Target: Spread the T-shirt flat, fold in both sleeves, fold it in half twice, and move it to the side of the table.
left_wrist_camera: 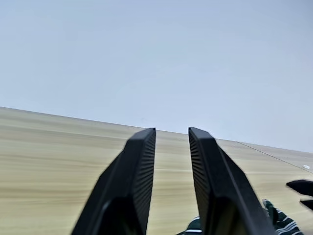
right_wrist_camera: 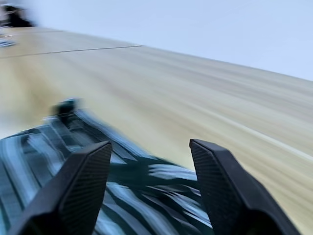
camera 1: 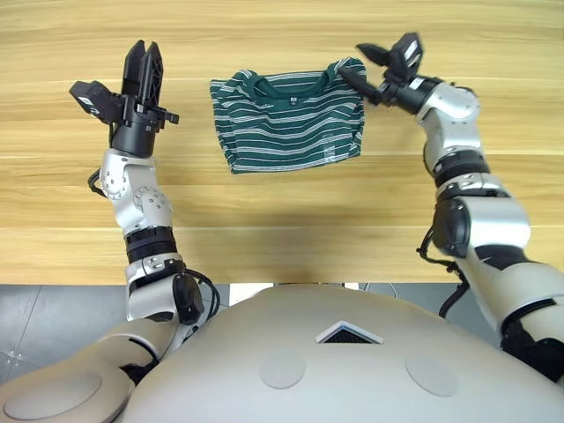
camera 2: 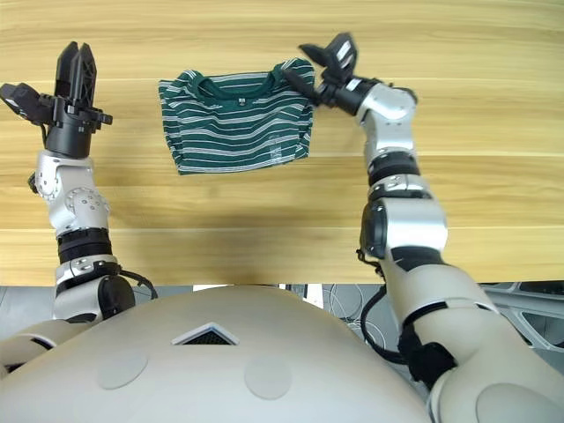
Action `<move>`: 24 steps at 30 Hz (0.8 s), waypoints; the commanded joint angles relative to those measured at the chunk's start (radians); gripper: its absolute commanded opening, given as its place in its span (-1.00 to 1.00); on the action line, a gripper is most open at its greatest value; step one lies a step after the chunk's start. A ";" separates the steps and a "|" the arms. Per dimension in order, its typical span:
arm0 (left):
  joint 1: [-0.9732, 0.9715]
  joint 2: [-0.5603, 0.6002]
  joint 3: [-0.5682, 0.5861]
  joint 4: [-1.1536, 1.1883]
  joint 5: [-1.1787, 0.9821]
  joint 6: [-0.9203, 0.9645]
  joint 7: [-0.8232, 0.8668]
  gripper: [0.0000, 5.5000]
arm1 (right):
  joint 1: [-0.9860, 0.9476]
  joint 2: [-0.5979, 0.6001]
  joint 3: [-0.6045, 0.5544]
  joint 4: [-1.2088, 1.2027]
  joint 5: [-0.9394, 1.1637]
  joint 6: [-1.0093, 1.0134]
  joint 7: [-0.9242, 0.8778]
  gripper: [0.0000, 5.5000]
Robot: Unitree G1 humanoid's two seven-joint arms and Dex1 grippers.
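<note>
- Black ribbed fingers (right_wrist_camera: 78, 191) of the right gripper (camera 1: 351, 60) are standing spread wide and grasping nothing, with striped cloth lying under and between them.
- Right gripper is hovering at the far right corner of the T-shirt (camera 1: 286, 119), by the collar and shoulder; contact with the cloth cannot be confirmed.
- Fingers (left_wrist_camera: 132, 181) of the left gripper (camera 1: 145, 46) are standing narrowly parted and holding nothing, pointing toward the far edge of the desk (camera 1: 282, 220).
- Left gripper is sitting apart from the garment, off its left edge.
- T-shirt, green with white stripes, is lying as a compact rectangle, collar toward the far edge, midway between the desk's left and right sides and well back from the near edge.
- Judgement: sleeves are appearing tucked in and one half-fold appears done, so the second half-fold is in hand.
- Next move is calling for the right fingers to be leaving that corner where it lies, then moving over the shirt's middle, toward its near edge.
- Moving it to the desk's side is remaining outstanding.
</note>
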 commanded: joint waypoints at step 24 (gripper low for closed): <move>0.109 -0.012 -0.096 -0.112 0.051 -0.068 0.056 -0.60 | 0.036 0.308 0.412 0.158 -0.210 0.285 -0.021 0.08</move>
